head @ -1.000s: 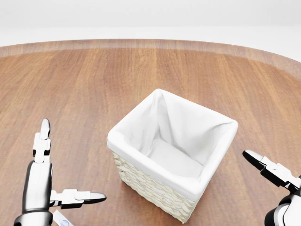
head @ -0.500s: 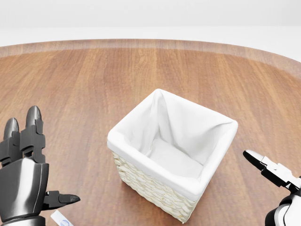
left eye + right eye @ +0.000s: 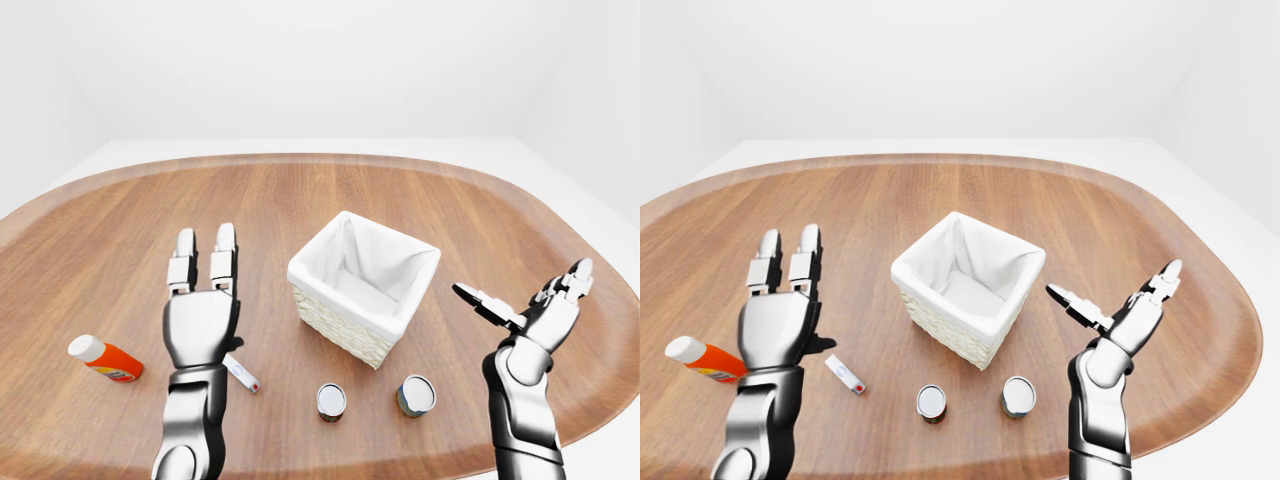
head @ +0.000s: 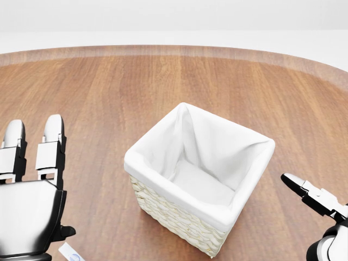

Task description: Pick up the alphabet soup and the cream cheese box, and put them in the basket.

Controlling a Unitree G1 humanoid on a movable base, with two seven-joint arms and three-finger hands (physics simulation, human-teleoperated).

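Basket sits near the middle of the wooden table in the left-eye view, white liner showing, nothing visible inside. Left hand stands upright to its left, fingers straight and spread, holding nothing. Right hand hangs at the right, fingers fanned apart, also holding nothing. Two cans stand below the basket: one with a silver top, another just right of it; which is the soup I cannot tell. A small flat white box lies just beside the left forearm, apart from the basket. An orange bottle lies on its side at far left.

Head view: the basket fills the centre, its cloth lining bare. The left hand's back rises at bottom left, the right hand's fingertips poke in at bottom right. A sliver of the box shows at the bottom edge.

Right-eye view: same layout, shifted left; both hands loose, cans untouched.
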